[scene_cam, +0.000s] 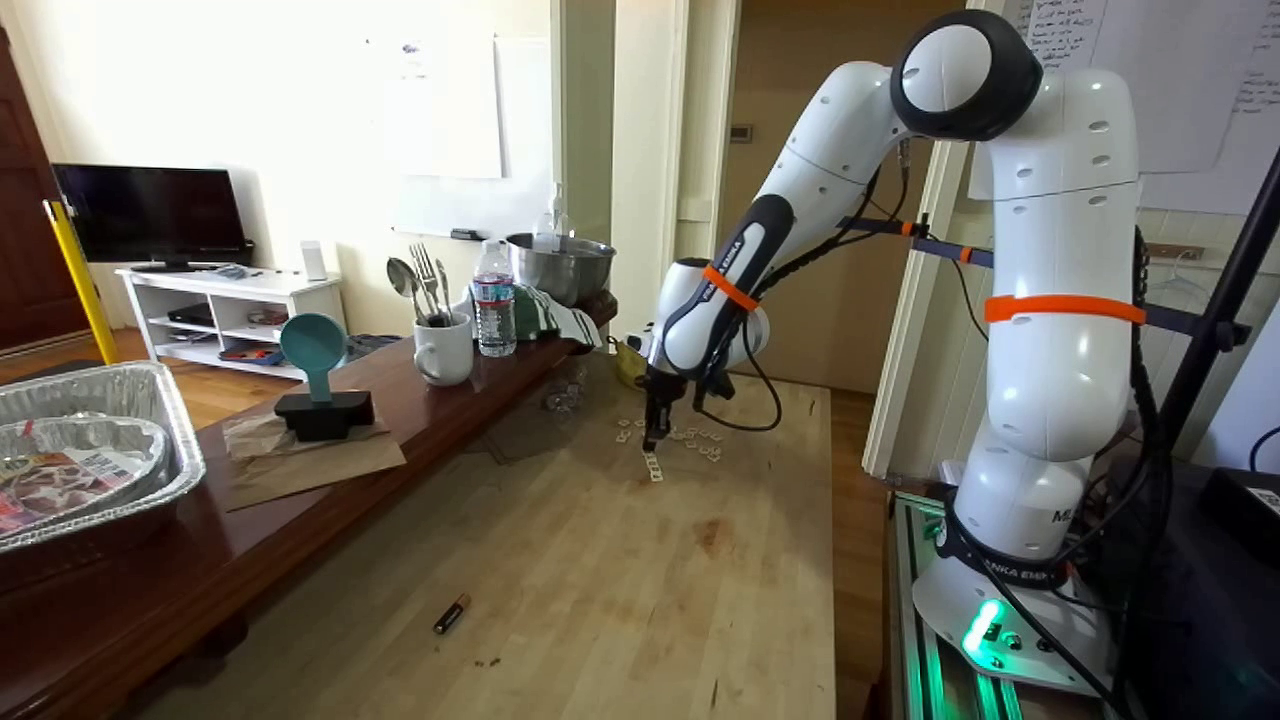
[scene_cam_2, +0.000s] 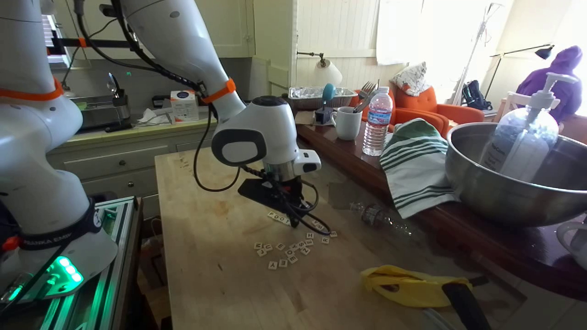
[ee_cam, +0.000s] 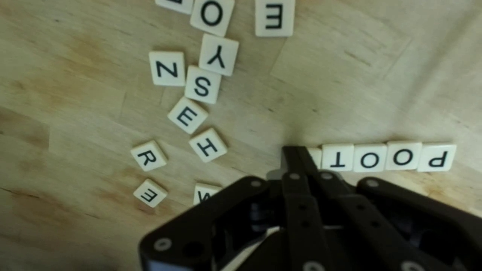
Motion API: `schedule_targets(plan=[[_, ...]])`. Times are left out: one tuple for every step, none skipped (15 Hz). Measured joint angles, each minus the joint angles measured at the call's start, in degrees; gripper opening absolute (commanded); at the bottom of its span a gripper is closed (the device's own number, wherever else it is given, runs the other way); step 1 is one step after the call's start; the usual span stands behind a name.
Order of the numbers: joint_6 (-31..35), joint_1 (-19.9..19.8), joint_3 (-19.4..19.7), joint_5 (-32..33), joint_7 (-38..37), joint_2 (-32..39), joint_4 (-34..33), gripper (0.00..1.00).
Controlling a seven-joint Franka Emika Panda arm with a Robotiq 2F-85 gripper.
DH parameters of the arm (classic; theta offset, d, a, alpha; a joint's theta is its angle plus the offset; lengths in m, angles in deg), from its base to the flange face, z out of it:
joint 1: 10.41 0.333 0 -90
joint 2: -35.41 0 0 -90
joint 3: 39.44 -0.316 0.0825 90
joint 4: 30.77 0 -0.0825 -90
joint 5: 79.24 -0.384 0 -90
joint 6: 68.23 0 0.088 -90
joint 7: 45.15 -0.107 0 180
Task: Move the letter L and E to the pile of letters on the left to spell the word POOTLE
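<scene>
A row of white letter tiles spelling P O O T (ee_cam: 388,157) lies on the table, upside down in the wrist view. The row also shows in both exterior views (scene_cam: 655,468) (scene_cam_2: 279,218). A further tile (ee_cam: 316,156) lies at the T end, its letter hidden behind my fingers. My gripper (ee_cam: 295,151) is shut with its fingertips together at that tile, near table height. It also shows in both exterior views (scene_cam: 650,443) (scene_cam_2: 294,223). Loose E tiles lie at the top (ee_cam: 274,18), below the S (ee_cam: 187,115) and at lower left (ee_cam: 150,193). No L is readable.
Other loose tiles, such as H (ee_cam: 208,145), R (ee_cam: 149,156) and a partly covered W (ee_cam: 205,192), lie beside the gripper. A clear bottle (scene_cam_2: 378,216) and a yellow object (scene_cam_2: 408,286) lie on the table. A raised wooden ledge (scene_cam: 400,430) borders it. A battery (scene_cam: 452,613) lies apart.
</scene>
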Motion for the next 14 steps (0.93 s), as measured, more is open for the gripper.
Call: schedule_targets(plan=[[0.00, 0.01, 0.01, 0.16, 0.01, 0.00, 0.00, 0.00], [0.00, 0.08, 0.10, 0.51, 0.01, -0.01, 0.01, 0.00], [0.00, 0.18, 0.20, 0.91, 0.01, -0.01, 0.01, 0.00], [0.00, 0.34, 0.36, 1.41, -0.08, -0.01, 0.01, 0.00], [0.00, 0.49, 0.50, 1.79, -0.13, -0.02, 0.01, 0.00], [-0.01, 0.58, 0.58, 2.03, -0.17, -0.03, 0.01, 0.00], [-0.01, 0.63, 0.63, 2.16, -0.20, -0.04, 0.01, 0.00], [-0.02, 0.65, 0.66, 2.25, -0.24, -0.06, 0.02, 0.00], [-0.02, 0.72, 0.73, 2.35, -0.37, -0.07, 0.02, 0.00], [-0.02, 0.79, 0.77, 2.38, -0.44, -0.10, 0.05, 0.00], [-0.02, 0.87, 0.77, 2.38, -0.44, -0.15, 0.12, 0.00], [-0.02, 0.94, 0.72, 2.38, -0.44, -0.23, 0.23, 0.00], [-0.02, 0.96, 0.63, 2.38, -0.45, -0.34, 0.39, 0.00], [-0.02, 0.96, 0.49, 2.28, -0.45, -0.48, 0.61, 0.00]])
